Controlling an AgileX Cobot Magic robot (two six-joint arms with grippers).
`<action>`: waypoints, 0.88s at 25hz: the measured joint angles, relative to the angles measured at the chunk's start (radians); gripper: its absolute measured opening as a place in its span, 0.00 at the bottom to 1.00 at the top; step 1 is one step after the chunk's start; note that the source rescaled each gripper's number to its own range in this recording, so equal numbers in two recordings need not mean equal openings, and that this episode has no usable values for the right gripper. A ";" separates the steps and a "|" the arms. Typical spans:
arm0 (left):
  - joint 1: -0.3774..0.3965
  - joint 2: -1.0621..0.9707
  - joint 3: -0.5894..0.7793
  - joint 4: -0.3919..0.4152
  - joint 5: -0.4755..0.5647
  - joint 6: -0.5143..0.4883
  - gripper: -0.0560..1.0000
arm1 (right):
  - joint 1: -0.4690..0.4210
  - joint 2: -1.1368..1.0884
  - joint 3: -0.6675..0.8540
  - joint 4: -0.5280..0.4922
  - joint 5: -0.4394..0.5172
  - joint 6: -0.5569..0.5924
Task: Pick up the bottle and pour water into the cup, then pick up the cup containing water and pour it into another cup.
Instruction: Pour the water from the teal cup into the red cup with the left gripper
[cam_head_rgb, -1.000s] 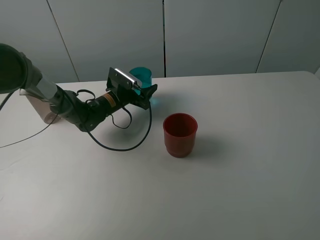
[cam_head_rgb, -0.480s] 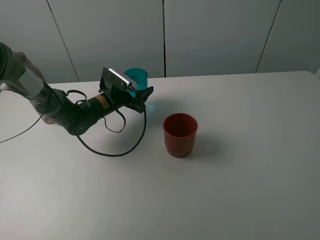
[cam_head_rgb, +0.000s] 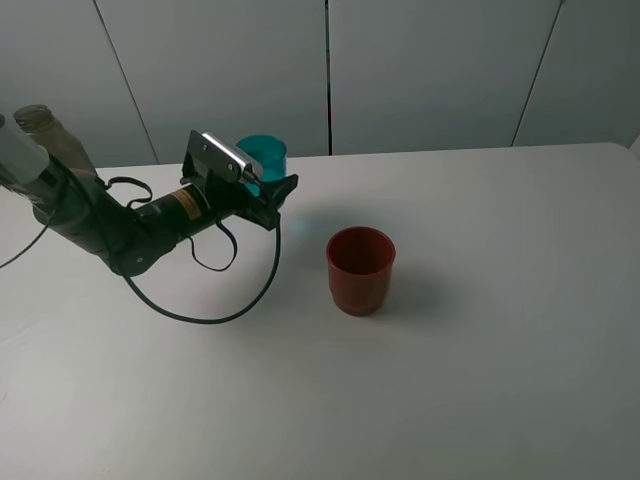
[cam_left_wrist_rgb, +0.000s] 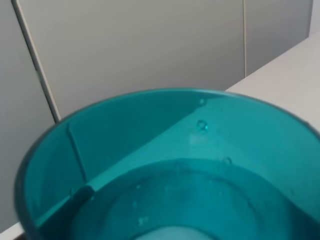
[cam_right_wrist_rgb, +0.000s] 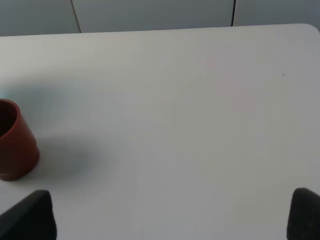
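The left gripper was clamped on the teal cup, its dark fingers closed on the cup's lower wall while the open mouth faced up. The cup sat toward the back left of the table, close to the grey wall panels. It seemed to hang clear of the table top, though its base was hidden behind the gripper, so that is not certain. A faint teal glow lay on the white surface between the teal cup and the red cup.

The left wrist view looked down into the teal cup. Water filled its lower part and a few drops clung to the inner wall.

The red cup stood upright on the table, well apart from the teal cup, nearer the middle and closer to the front. Its mouth was open and its shadow fell to the right in the high view.

The bottle stood upright at the far left rear of the table, behind the left arm, which covered its lower part. A black cable looped from that arm down onto the table.

The right gripper was spread wide, its two dark fingertips showing at opposite corners of the right wrist view, with only table top between them. The red cup showed at the edge of that view.
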 joint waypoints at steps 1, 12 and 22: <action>0.000 -0.011 0.011 0.000 0.000 0.002 0.10 | 0.000 0.000 0.000 0.000 0.000 0.000; 0.000 -0.149 0.137 0.022 0.000 0.037 0.10 | 0.000 0.000 0.000 0.000 0.000 -0.002; 0.000 -0.233 0.205 0.083 0.000 0.095 0.10 | 0.000 0.000 0.000 0.000 0.000 -0.002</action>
